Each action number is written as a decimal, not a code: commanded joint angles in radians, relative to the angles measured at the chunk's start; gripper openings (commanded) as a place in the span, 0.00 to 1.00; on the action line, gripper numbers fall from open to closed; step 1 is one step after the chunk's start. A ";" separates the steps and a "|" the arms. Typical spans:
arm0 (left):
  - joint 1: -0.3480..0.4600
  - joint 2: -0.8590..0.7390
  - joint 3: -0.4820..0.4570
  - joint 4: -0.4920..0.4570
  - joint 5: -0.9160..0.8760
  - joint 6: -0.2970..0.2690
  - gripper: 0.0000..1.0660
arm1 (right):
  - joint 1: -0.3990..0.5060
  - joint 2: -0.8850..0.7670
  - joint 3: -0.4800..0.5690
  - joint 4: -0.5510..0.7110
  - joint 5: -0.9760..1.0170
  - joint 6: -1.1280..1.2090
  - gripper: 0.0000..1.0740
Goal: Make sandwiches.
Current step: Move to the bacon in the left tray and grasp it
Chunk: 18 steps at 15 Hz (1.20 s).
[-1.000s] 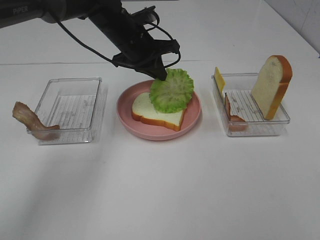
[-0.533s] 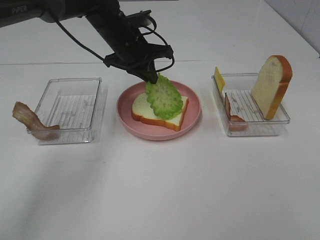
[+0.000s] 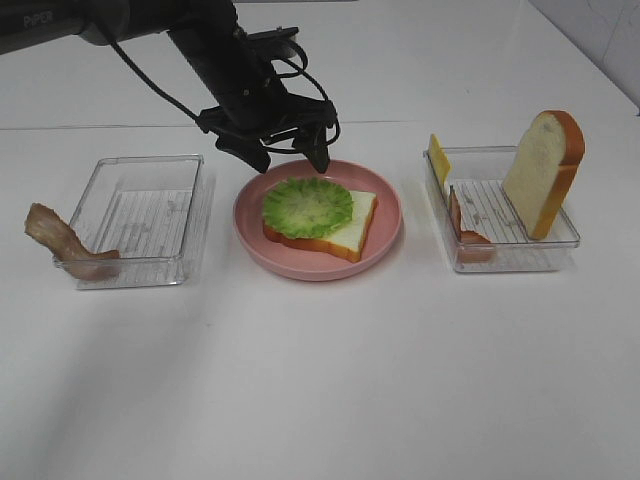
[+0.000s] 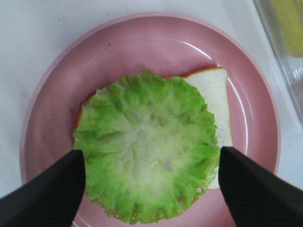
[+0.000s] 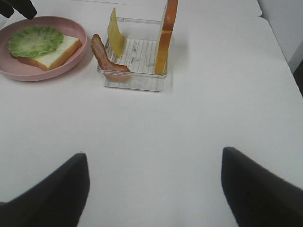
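A: Start wide. What sits on the white table (image 3: 320,400)?
B: Two clear trays, the left tray (image 3: 150,160) and the right tray (image 3: 505,262), with the pink plate (image 3: 385,228) between them. The left gripper (image 3: 292,163) hangs just above the plate's far rim, jaws spread, gripping nothing

A: And the sandwich?
B: On the plate, one bread slice (image 3: 355,225) lies flat with the lettuce leaf (image 3: 308,206) resting on it, clear of both fingers. The leaf sits toward the slice's left side, so the right corner shows bare

A: How to finish this step cleanly?
B: I'd lift straight up with the jaws wide, so no fingertip snags the ruffled edge and drags the leaf off. The offset looks tolerable; nudging it risks more than it gains

A: The other arm?
B: The right gripper (image 5: 154,156) is open and empty over bare table. In the right tray the second bread slice (image 3: 540,170) stands upright. The cheese slice (image 3: 438,158) and the right bacon strip (image 3: 462,228) lean at its plate-side wall. The left bacon strip (image 3: 60,240) drapes over the left tray's corner
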 commanded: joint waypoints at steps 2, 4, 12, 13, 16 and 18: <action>-0.003 -0.063 -0.010 0.065 0.036 -0.002 0.76 | -0.004 -0.013 0.002 0.002 -0.010 -0.005 0.68; -0.001 -0.097 -0.041 0.133 0.102 -0.008 0.75 | -0.004 -0.013 0.002 0.002 -0.010 -0.005 0.68; 0.122 -0.278 -0.085 0.208 0.282 -0.118 0.70 | -0.004 -0.012 0.002 0.005 -0.010 -0.005 0.68; 0.136 -0.312 -0.077 0.210 0.282 -0.118 0.70 | -0.004 -0.012 0.002 0.005 -0.010 -0.005 0.68; 0.186 -0.463 0.066 0.229 0.282 -0.117 0.70 | -0.004 -0.012 0.002 0.005 -0.010 -0.005 0.68; 0.225 -0.585 0.241 0.237 0.282 -0.117 0.70 | -0.004 -0.012 0.002 0.005 -0.010 -0.005 0.68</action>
